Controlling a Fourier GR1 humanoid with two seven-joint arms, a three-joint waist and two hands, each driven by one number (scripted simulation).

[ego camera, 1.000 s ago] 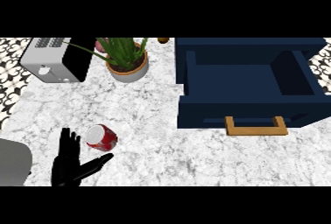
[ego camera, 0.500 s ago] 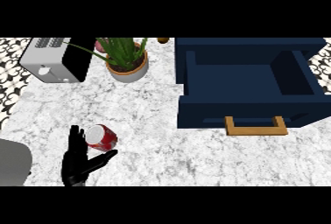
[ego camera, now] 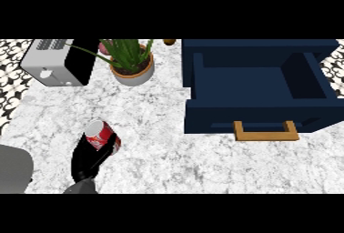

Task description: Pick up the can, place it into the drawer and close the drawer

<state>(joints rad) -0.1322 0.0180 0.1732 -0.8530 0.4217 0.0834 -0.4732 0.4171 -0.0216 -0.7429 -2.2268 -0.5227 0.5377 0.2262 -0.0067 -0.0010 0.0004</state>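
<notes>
A red can (ego camera: pixel 101 135) with a white top is on the marble counter (ego camera: pixel 161 154) at the lower left, leaning a little to the left. My left hand (ego camera: pixel 87 160) comes in from the lower edge and is curled round the can's lower part, hiding its base. The navy drawer (ego camera: pixel 250 86) stands open at the right with nothing showing inside. Its wooden handle (ego camera: pixel 265 132) faces me, well to the right of the can. My right hand does not show.
A silver toaster (ego camera: pixel 56 63) stands at the back left, with a potted plant (ego camera: pixel 132 64) beside it. A grey shape (ego camera: pixel 13 169) fills the lower left corner. Patterned tile (ego camera: pixel 12 93) borders the counter's left edge.
My left hand was open beside the can, and its fingers have now curled round it. The can has shifted slightly away from me and tilted.
</notes>
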